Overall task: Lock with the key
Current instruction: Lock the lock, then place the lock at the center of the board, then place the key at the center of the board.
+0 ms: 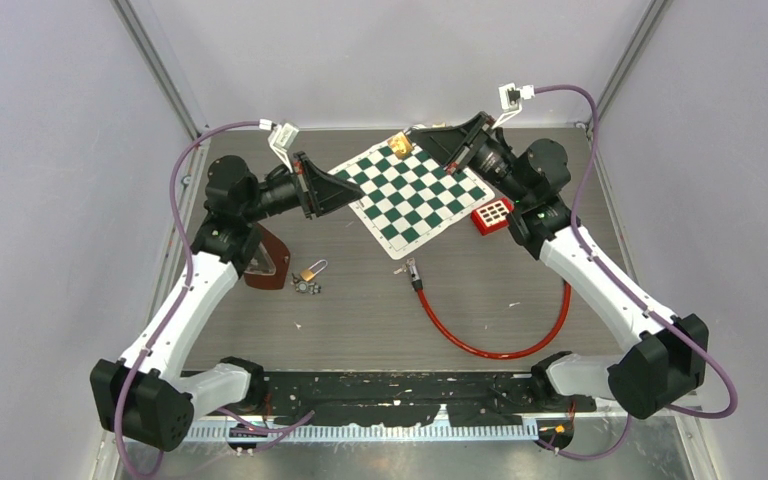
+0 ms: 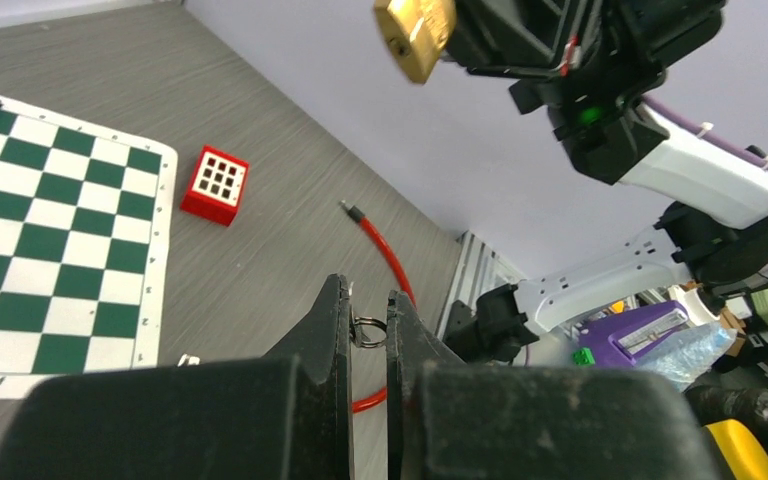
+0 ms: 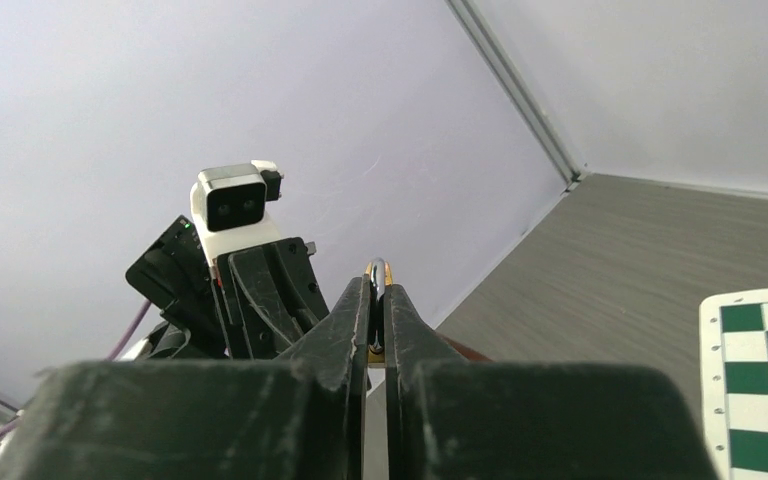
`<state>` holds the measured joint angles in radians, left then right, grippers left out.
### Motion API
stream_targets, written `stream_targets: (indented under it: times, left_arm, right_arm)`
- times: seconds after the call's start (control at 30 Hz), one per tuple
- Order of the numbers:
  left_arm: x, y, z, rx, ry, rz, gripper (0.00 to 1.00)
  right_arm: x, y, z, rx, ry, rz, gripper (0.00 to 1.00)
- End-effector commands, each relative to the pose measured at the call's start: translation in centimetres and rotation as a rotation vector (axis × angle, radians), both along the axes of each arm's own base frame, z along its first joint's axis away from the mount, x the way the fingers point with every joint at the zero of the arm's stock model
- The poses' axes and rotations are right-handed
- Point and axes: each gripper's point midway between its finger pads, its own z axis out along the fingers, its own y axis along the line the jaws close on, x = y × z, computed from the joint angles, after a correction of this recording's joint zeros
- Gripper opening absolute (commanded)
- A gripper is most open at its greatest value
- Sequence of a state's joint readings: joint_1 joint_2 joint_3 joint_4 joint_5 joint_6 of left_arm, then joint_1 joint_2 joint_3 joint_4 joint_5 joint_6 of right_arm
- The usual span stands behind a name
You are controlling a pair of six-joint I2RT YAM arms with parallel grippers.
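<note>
A brass padlock (image 1: pixel 400 146) hangs above the far edge of the chessboard. My right gripper (image 1: pixel 418 138) is shut on its steel shackle (image 3: pixel 377 272). The padlock also shows at the top of the left wrist view (image 2: pixel 415 36), keyhole end facing that camera. My left gripper (image 1: pixel 357 189) is raised over the chessboard's left corner, pointing at the padlock and apart from it. In the left wrist view my left gripper (image 2: pixel 368 303) is shut on a metal key ring (image 2: pixel 368 330). The key's blade is hidden between the fingers.
A green and white chessboard (image 1: pixel 430 205) lies at the middle back. A red grid box (image 1: pixel 492 215) sits at its right. A red cable (image 1: pixel 490 345) curves across the front. A second small padlock with keys (image 1: pixel 310 277) and a brown piece (image 1: pixel 268 262) lie at the left.
</note>
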<state>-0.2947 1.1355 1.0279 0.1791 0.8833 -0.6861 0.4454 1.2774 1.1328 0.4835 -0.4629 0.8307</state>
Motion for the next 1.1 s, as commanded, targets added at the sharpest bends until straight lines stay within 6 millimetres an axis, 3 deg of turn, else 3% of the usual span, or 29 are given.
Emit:
stream_targets:
  times: [0.0,0.13,0.27,0.3,0.4,0.43,0.57,0.73,0.77,0.8,0.97,1.07]
  left_arm:
    - [-0.7,0.7,-1.2,0.051,-0.009,-0.006,0.0]
    - [0.3,1.2,-6.9,0.149,0.123,0.066,0.0]
    - [-0.5,0.7,-13.3,0.244,0.171,0.096,0.0]
    - [-0.9,0.4,-15.0,0.279,0.176,0.098,0.0]
    - [-2.3,-0.2,-19.7,0.364,0.168,0.103,0.0]
    - [-2.8,-0.5,-20.8,0.375,0.156,0.094,0.0]
    - [-4.5,-0.9,-24.1,0.37,0.093,0.084,0.0]
    - [-6.0,-0.6,-27.5,0.405,0.044,0.076,0.0]
    - [-6.2,-0.6,-28.1,0.42,0.048,0.07,0.0]
    - [-6.3,-0.7,-28.5,0.431,0.053,0.066,0.0]
    - [-6.6,-1.0,-30.1,0.426,0.062,0.066,0.01]
    - [-6.7,-1.1,-30.5,0.426,0.066,0.063,0.06]
  right_arm:
    - [-1.6,-1.3,3.6,-0.003,-0.15,-0.039,0.05]
    - [-0.8,-0.4,-1.0,-0.191,-0.125,-0.015,0.05]
    - [-0.5,0.5,-9.1,-0.436,-0.05,0.049,0.05]
    - [-0.7,0.5,-11.9,-0.497,-0.001,0.069,0.05]
    - [-2.1,1.3,-17.2,-0.629,0.006,0.128,0.05]
    - [-2.5,1.5,-19.7,-0.668,0.049,0.152,0.05]
    - [-4.3,3.1,-25.9,-0.786,0.119,0.241,0.05]
    - [-7.8,7.1,-31.5,-0.805,0.2,0.468,0.05]
    - [-8.1,8.2,-31.1,-0.773,0.189,0.508,0.05]
    - [-8.2,8.6,-32.4,-0.776,0.223,0.541,0.05]
    - [-7.5,10.2,-34.4,-0.755,0.283,0.565,0.05]
    - [-7.8,10.5,-36.6,-0.776,0.327,0.596,0.05]
